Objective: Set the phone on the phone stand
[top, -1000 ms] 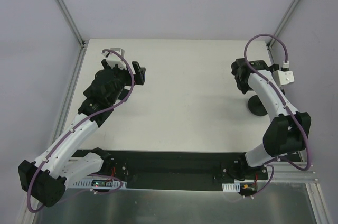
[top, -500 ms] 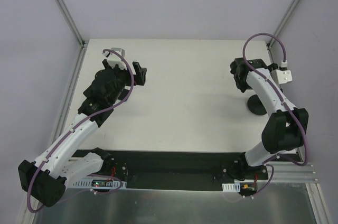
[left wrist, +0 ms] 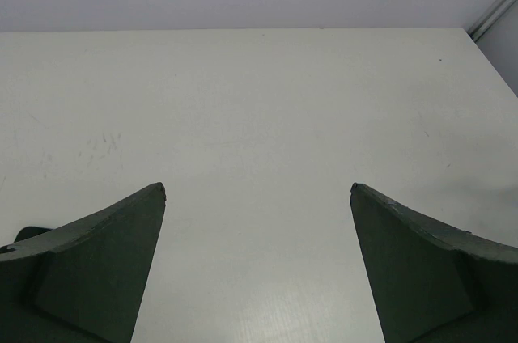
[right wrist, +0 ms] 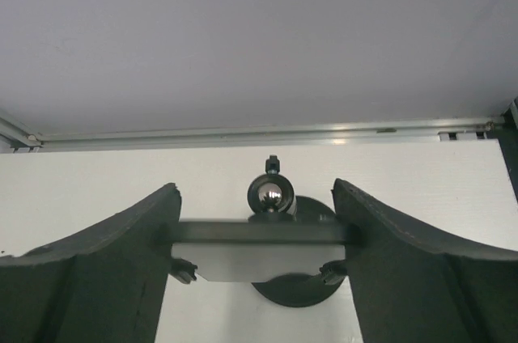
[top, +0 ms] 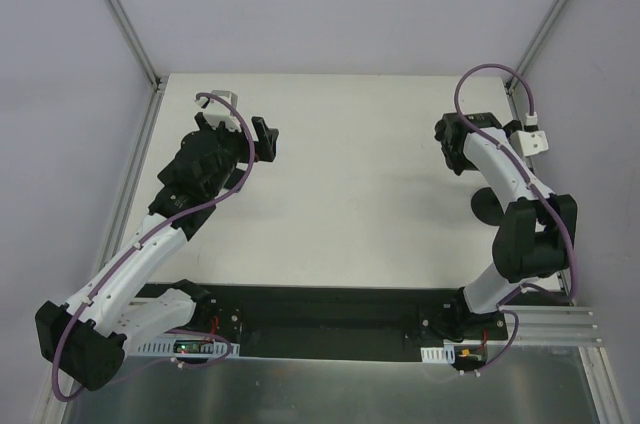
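Note:
In the right wrist view my right gripper (right wrist: 255, 189) is opening around the phone (right wrist: 259, 232), a thin black slab seen edge-on and spanning the gap between both fingers. Just behind it stands the phone stand (right wrist: 270, 194), with a shiny ball joint on its stem and a round black disc base below. A pale plate with two small black clips shows under the phone. In the top view the right gripper (top: 455, 149) is at the table's far right, and the stand's base (top: 487, 208) is partly hidden by the arm. My left gripper (left wrist: 257, 188) is open and empty over bare table, at the far left in the top view (top: 264, 139).
A metal frame rail (right wrist: 259, 133) runs along the table's edge just behind the stand. Frame posts (top: 120, 14) rise at the back corners. The white table (top: 350, 174) lies between the two arms.
The right arm's elbow has swung inward and now covers more of the stand's base; the right gripper has barely shifted. The left arm has not moved.

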Controlling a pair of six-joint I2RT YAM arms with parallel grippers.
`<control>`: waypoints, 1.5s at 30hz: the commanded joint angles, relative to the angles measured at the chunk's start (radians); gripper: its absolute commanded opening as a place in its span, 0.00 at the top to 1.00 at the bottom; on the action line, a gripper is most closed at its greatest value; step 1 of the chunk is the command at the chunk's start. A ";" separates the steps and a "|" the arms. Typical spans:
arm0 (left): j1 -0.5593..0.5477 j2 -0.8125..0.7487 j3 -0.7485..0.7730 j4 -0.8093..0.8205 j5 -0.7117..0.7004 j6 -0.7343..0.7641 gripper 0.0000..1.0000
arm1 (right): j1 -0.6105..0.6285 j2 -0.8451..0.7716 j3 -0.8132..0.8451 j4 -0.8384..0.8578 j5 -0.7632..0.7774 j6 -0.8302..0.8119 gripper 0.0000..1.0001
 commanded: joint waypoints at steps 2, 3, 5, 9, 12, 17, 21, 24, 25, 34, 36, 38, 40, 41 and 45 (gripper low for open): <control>0.008 -0.022 0.018 0.001 0.023 -0.011 0.05 | -0.002 -0.050 0.060 -0.330 0.217 -0.066 0.01; 0.008 -0.027 0.018 0.003 0.023 -0.011 0.05 | -0.002 -0.056 0.065 -0.330 0.214 -0.081 0.03; 0.009 -0.032 0.018 0.001 0.023 -0.009 0.05 | 0.008 -0.071 0.077 -0.330 0.214 -0.101 0.03; 0.009 -0.041 0.019 0.001 0.023 -0.008 0.05 | 0.051 -0.093 0.140 -0.332 0.225 -0.233 0.03; 0.008 -0.051 0.019 0.000 0.020 -0.006 0.05 | 0.088 -0.101 0.236 -0.330 0.217 -0.334 0.03; 0.009 -0.071 0.021 -0.002 0.017 -0.002 0.04 | 0.169 -0.058 0.431 -0.309 0.180 -0.616 0.03; 0.008 -0.085 0.024 -0.002 0.029 -0.005 0.04 | 0.235 -0.053 0.469 0.173 0.047 -1.172 0.03; 0.008 -0.090 0.022 -0.002 0.025 -0.003 0.04 | 0.145 -0.267 0.106 0.855 -0.816 -1.378 0.04; 0.008 -0.090 0.024 -0.003 0.022 0.000 0.04 | 0.072 -0.345 0.020 0.963 -0.973 -1.328 0.04; 0.009 -0.070 0.027 -0.008 -0.001 0.014 0.01 | 0.090 -0.222 -0.150 1.507 -1.689 -1.295 0.04; 0.008 -0.038 0.030 -0.010 -0.007 0.011 0.01 | 0.120 -0.147 -0.130 1.538 -1.786 -1.325 0.04; 0.009 0.013 0.038 -0.023 -0.014 0.000 0.01 | 0.189 -0.105 -0.113 1.506 -1.793 -1.399 0.04; 0.011 0.057 0.062 -0.042 -0.029 -0.014 0.01 | 0.264 -0.052 -0.069 1.456 -1.750 -1.454 0.04; 0.017 0.080 0.073 -0.068 -0.034 -0.021 0.01 | 0.287 -0.035 -0.052 1.405 -1.722 -1.506 0.04; 0.070 0.203 0.130 -0.141 -0.055 -0.057 0.01 | 0.378 0.069 0.036 1.340 -1.638 -1.576 0.04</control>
